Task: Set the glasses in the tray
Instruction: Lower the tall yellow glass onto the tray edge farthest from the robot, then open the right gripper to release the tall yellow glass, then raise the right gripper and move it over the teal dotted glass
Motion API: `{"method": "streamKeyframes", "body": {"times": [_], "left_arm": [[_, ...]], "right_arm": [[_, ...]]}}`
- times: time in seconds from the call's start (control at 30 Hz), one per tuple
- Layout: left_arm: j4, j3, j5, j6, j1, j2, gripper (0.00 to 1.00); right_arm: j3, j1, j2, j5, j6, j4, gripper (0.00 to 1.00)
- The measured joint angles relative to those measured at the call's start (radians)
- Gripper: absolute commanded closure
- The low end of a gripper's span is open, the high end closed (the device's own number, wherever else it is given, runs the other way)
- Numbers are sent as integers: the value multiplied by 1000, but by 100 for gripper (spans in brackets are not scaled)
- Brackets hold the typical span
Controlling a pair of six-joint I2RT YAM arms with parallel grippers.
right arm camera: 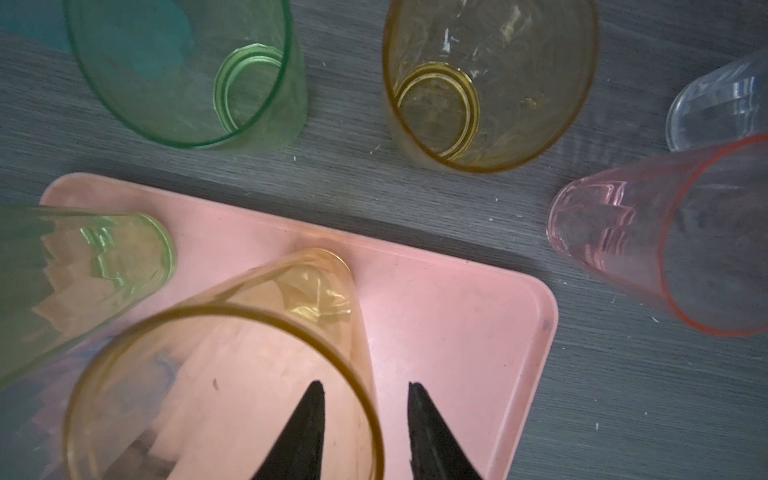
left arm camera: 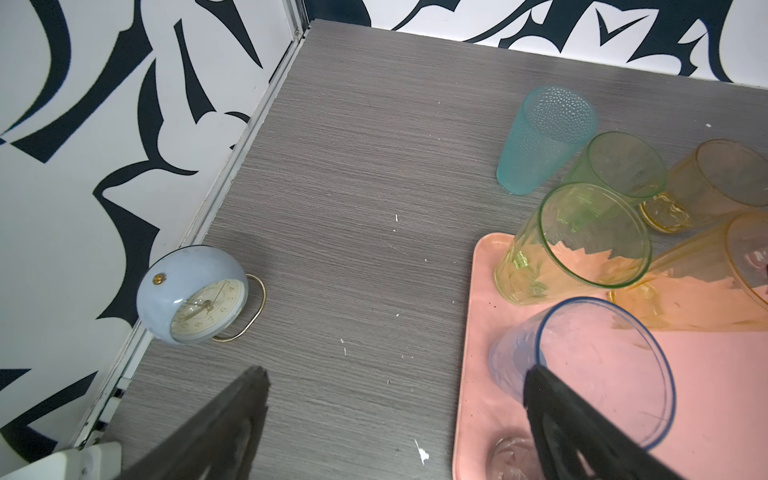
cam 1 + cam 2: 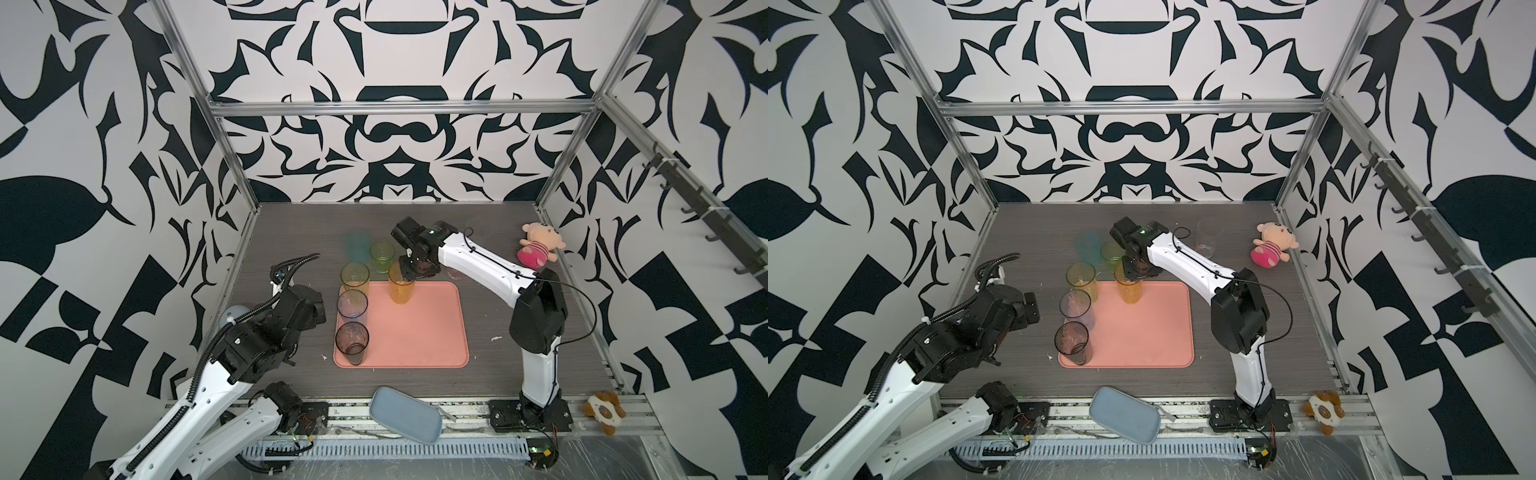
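Dimples on teal glass (image 2: 540,141), only in left wrist view

The right gripper (image 1: 368,386) hangs over the salmon-pink tray (image 1: 457,332) with jaws parted, the rim of the tall orange tumbler (image 1: 249,353) running between its black fingertips. A yellow-green tumbler (image 1: 83,266) stands just beside it on the tray. A green tumbler (image 1: 187,70), an amber tumbler (image 1: 490,83), a pink tumbler (image 1: 665,241) and a clear tumbler (image 1: 715,108) stand on the grey table (image 1: 623,395).
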Motion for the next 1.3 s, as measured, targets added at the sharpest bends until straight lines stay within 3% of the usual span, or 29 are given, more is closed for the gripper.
{"method": "streamKeyframes", "body": {"times": [0.63,0.97,1.3], "left_arm": [[-1,0,0,-3,0,-13,1],[-1,0,0,-8,0,-15,1],[-1,-2,-9,-10,0,-57,0]], "right_arm": [[114,20,-45,60,-20,-32,51],[292,40,-36,85,-56,-40,56],[368,60,43,86,-79,39,56]]}}
